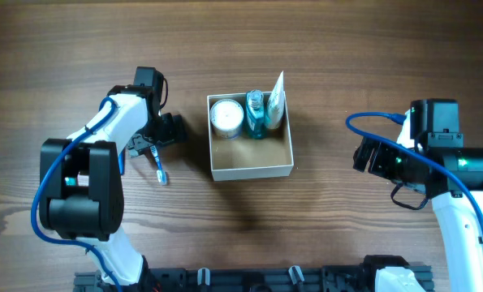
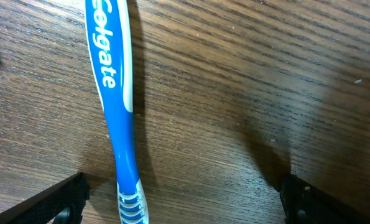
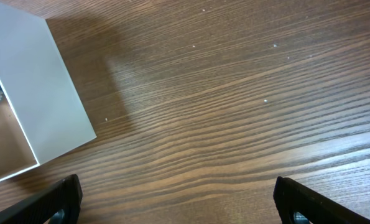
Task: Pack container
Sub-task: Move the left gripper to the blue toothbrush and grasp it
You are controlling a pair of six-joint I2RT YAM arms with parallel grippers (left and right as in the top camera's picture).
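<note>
**Three items in, toothbrush left outside**

The table [image 1: 322,49] shows open wood on every side of the container [image 1: 253,154], which sits at centre. Its far side holds a white jar [image 1: 226,118], a teal bottle [image 1: 256,113] and a white tube [image 1: 275,101]; the near half is bare. The right gripper [image 3: 178,202] hangs spread and empty, well right of the box. The left gripper [image 2: 188,205], fingers released, straddles the blue toothbrush [image 2: 119,124] lying left of the box, likely not the last item to pack.
</note>
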